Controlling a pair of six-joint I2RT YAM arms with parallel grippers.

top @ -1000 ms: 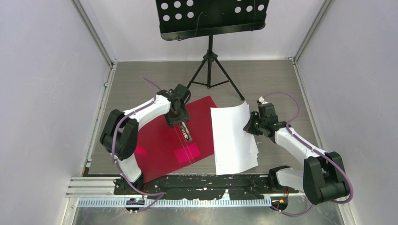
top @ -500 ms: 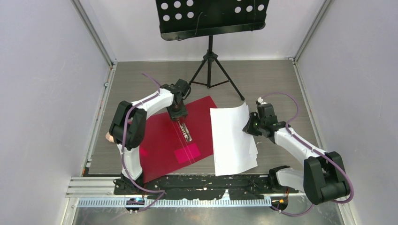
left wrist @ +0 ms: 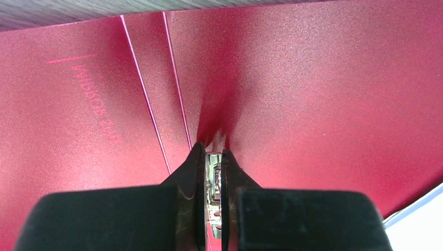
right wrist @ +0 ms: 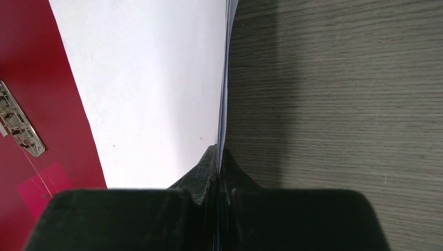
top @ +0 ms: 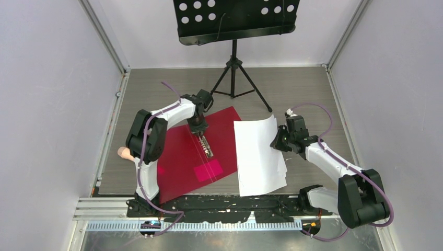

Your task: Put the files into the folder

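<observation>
Just closed the left fingers (left wrist: 193, 175) from well open down to a bare slit; caught a sliver of bright metal between them, by the look of it the far end of the clip (top: 206, 145) on the folder (top: 177, 162); cannot tell how firm the hold; drew the left elbow (top: 149, 141) inward meanwhile; left the folder itself unmoved, open and flat on the table (top: 292, 89), pink patch (top: 208, 170) up. Kept the right fingers (right wrist: 205, 170) pinched tight on the right edge of the files (top: 258, 157), holding that side lifted a little off the table; no shift there; placed as before, just right of the folder, left edge meeting the red cover, not yet inside. Points, most likely, to readying the clip for opening, to make room for sliding the sheets under; calls next for raising its lever, then dragging the files leftward over the cover without creasing or fanning them.
</observation>
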